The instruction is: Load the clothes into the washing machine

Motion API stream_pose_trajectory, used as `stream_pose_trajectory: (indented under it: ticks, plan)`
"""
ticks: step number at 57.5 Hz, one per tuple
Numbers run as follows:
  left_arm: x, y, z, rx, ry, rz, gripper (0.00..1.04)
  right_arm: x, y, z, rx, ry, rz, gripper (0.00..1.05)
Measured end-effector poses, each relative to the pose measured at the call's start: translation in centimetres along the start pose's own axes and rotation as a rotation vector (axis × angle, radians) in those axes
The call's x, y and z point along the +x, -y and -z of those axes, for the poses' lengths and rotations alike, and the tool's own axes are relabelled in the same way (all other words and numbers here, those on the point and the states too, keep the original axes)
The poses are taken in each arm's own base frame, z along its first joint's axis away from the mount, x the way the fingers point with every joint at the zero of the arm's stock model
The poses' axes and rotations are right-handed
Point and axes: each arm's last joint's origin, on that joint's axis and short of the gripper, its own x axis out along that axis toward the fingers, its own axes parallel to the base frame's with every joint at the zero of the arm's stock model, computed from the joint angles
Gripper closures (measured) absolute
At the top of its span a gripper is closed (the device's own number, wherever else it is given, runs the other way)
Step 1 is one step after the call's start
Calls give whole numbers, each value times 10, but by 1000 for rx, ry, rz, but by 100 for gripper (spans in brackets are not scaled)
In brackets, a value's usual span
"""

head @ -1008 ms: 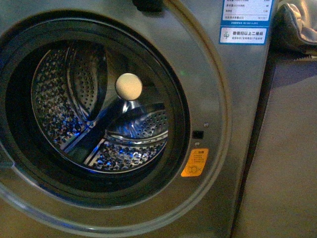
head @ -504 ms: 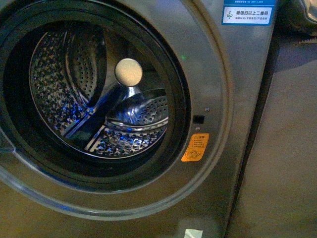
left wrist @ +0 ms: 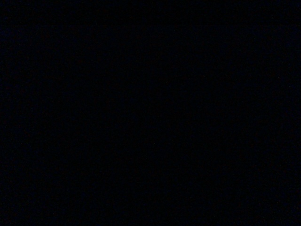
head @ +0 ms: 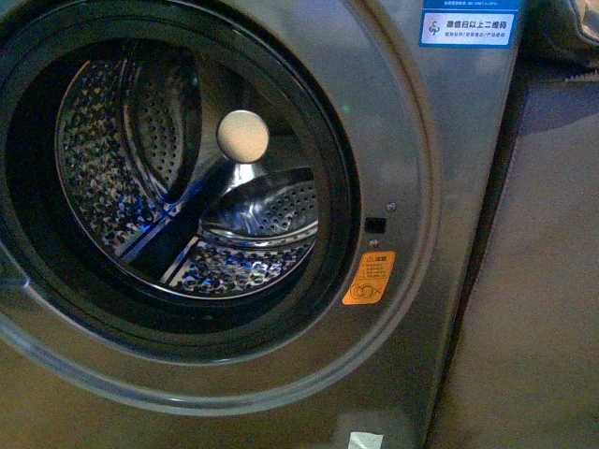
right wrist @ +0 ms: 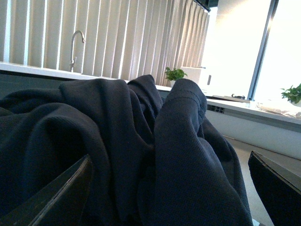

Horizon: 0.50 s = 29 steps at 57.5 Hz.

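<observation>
Plainly, the washing machine [head: 412, 140] fills the front view: its porthole stands open and the perforated steel drum [head: 122, 187] holds no clothing. Neither arm shows there. The left wrist view is dark, so nothing can be said of the left end effector. In the right wrist view a dark navy knitted garment [right wrist: 141, 155] lies bunched between the fingers of the right end effector [right wrist: 169, 160]. The fingers stand wide apart, with a gap beside one of them, so it looks unclamped.

A garment resting that loosely could slide off on the way to the porthole. A trailing sleeve could also catch on the dark door seal [head: 328, 234] and hang outside the drum.

The blue-white label [head: 466, 26] carries a legible line of Chinese characters, the small print beneath it too blurred to read. The orange warning sticker [head: 368, 279] shows a heading and a pictogram, also illegible. No brand name is visible.
</observation>
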Motion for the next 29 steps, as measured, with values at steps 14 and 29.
stream_pose_trajectory:
  ticks: [14, 29]
  plan:
    - [-33, -6, -5, -9, 7, 52, 94, 0, 0, 0, 0, 0, -1, 7]
    - [-76, -17, 24, 0, -81, 81, 94, 0, -1, -1, -6, 14, 25, 7]
